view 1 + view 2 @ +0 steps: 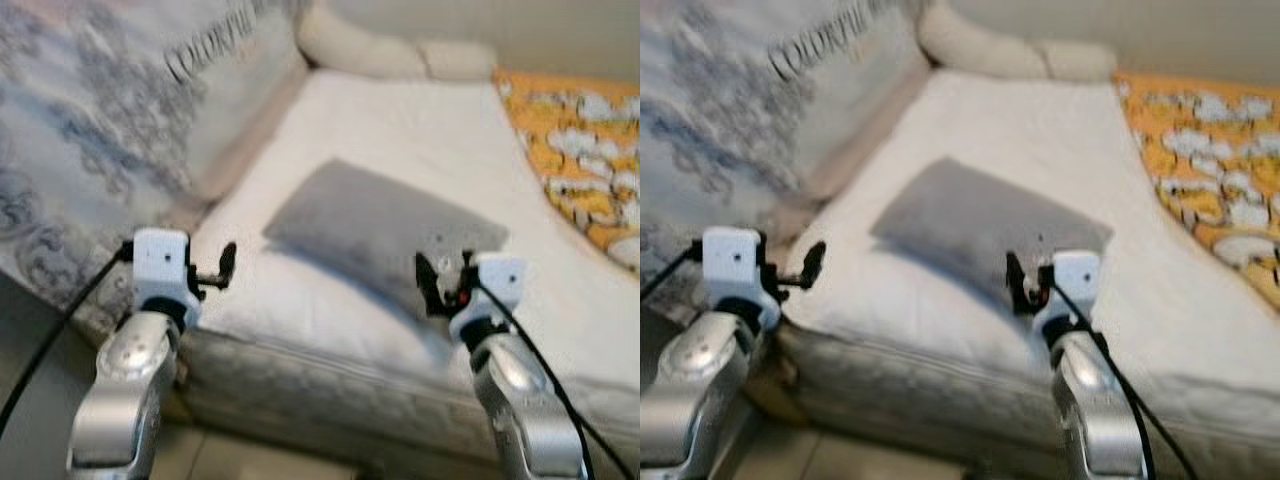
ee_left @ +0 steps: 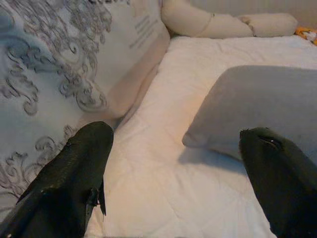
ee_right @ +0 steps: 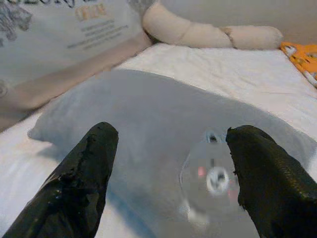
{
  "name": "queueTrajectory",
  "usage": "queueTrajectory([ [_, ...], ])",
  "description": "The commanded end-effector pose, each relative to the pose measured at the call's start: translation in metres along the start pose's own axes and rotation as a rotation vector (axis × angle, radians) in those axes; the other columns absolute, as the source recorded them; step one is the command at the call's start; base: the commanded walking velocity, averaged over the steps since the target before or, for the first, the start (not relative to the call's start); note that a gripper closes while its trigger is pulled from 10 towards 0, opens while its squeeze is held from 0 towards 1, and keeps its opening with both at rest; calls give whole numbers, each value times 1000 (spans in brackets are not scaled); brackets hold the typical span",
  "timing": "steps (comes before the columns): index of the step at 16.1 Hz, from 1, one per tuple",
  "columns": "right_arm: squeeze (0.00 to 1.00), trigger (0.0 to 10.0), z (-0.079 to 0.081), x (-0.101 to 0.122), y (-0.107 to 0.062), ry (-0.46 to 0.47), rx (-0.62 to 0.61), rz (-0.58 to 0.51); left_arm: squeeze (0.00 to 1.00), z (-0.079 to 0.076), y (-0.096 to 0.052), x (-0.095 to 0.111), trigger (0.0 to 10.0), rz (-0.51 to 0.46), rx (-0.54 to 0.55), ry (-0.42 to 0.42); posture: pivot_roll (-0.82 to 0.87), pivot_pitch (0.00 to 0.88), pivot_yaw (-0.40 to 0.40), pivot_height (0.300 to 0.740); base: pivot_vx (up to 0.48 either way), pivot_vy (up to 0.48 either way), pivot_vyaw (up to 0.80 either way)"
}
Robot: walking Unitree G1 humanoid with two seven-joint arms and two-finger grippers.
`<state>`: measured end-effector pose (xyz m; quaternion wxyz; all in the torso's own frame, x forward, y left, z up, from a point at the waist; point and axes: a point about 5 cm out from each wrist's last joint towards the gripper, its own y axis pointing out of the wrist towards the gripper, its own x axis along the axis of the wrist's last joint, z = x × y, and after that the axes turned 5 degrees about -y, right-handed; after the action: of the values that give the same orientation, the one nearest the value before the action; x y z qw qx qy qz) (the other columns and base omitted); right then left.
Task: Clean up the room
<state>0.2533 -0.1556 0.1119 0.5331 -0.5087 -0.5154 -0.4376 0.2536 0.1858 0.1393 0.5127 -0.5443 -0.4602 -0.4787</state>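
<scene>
A grey pillow (image 1: 385, 232) lies askew on the white mattress (image 1: 400, 120) of a bed. My right gripper (image 1: 435, 285) is held at the pillow's near edge, open, with nothing between its fingers; in the right wrist view the right gripper (image 3: 176, 130) looks across the pillow (image 3: 148, 114). A round glassy blur (image 3: 213, 178) sits on the pillow there; I cannot tell what it is. My left gripper (image 1: 220, 270) is open over the bed's near left corner, left of the pillow (image 2: 257, 99).
A long cream bolster (image 1: 390, 50) lies along the head of the bed. A grey-patterned cover (image 1: 110, 130) rises on the left. An orange blanket with white shapes (image 1: 585, 150) covers the right side. The bed's quilted front edge (image 1: 330, 385) is just before me.
</scene>
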Motion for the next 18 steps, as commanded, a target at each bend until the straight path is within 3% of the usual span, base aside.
queueTrajectory([
  [1,0,10000,-2,4,4,-17,-6,-10,0,-3,2,3,10000,-12,-9,-4,16,0,13,740,386,0,0],
  [7,0,10000,0,2,6,-46,32,0,0,-5,5,0,10000,-4,-39,-1,-7,0,20,740,385,0,0],
  [12,0,10000,-3,0,1,-5,29,-7,0,-12,4,-3,10000,7,-100,19,-5,0,11,740,354,0,-785],
  [18,0,10000,1,-3,-2,0,30,4,0,-21,3,-11,10000,39,-165,52,-13,0,16,740,0,0,0],
])
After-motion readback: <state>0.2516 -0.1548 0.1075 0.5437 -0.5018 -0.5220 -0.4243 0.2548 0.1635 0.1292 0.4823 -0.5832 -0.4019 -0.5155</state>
